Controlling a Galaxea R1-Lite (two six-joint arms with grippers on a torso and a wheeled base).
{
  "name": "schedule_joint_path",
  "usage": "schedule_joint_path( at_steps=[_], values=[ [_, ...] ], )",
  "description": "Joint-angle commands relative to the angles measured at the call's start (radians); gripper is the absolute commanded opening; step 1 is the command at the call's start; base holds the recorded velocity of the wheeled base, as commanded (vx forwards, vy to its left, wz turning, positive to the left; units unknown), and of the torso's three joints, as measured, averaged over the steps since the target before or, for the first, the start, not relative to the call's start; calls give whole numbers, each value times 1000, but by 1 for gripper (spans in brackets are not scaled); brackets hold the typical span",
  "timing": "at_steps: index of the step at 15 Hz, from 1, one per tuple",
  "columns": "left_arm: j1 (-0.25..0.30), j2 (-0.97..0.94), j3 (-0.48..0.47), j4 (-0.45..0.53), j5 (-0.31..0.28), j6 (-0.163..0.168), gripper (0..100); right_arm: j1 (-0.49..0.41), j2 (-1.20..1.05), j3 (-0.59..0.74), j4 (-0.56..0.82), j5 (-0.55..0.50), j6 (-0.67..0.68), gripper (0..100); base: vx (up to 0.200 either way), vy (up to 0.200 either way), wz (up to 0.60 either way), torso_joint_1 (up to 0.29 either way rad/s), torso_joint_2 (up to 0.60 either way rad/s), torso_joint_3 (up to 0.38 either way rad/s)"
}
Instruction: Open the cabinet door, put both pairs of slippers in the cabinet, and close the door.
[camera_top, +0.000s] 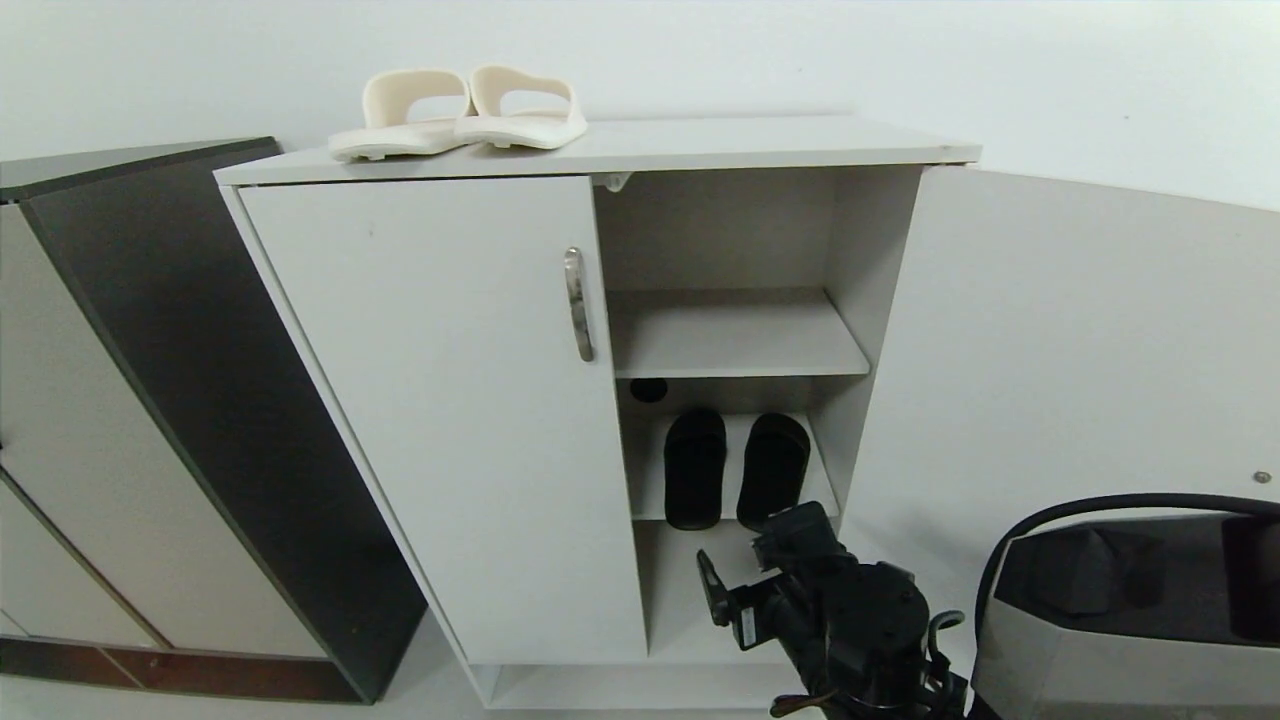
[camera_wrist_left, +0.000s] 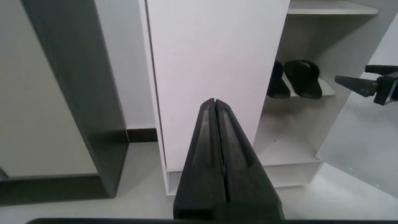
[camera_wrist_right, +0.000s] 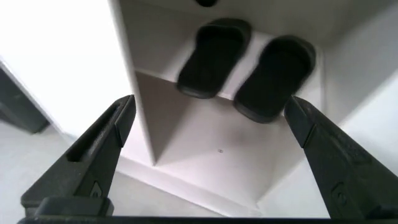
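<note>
**Black pair shelved, cream pair to fetch**

Head view: black slippers (camera_top: 735, 468) sit on the cabinet's (camera_top: 760, 150) middle shelf and cream slippers (camera_top: 458, 112) on its top, with the right end effector (camera_top: 755, 560) just before the black pair.
Left wrist view: the left end effector (camera_wrist_left: 215, 102) is pressed together.
Right wrist view: jaws are spread and empty. It should probably back straight out before rising.

From the head we look forward and down on the white two-door cabinet (camera_top: 430, 400), seeing its top and open half. Our left wrist camera sits low, back from its closed door (camera_wrist_left: 211, 56), facing it. Our right wrist camera looks close into the open half; all three views share the pair of black slippers (camera_top: 695, 465) on its shelf (camera_top: 648, 480).
</note>
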Motion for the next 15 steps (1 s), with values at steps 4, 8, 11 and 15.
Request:
schedule_joint_path(
  at_steps=[4,8,11,15],
  values=[
    [-1,2,0,0,0,-1,0,5,-2,53,-7,34,-43,100,0,200,0,2,5,6],
    [-1,0,0,0,0,-1,0,5,0,60,-7,42,-40,100,0,200,0,4,2,5],
    [-1,2,0,0,0,-1,0,6,1,61,-7,43,-40,100,0,200,0,1,2,1],
    [-1,0,0,0,0,-1,0,9,0,70,-7,60,-38,100,0,200,0,1,7,4]
  ],
)
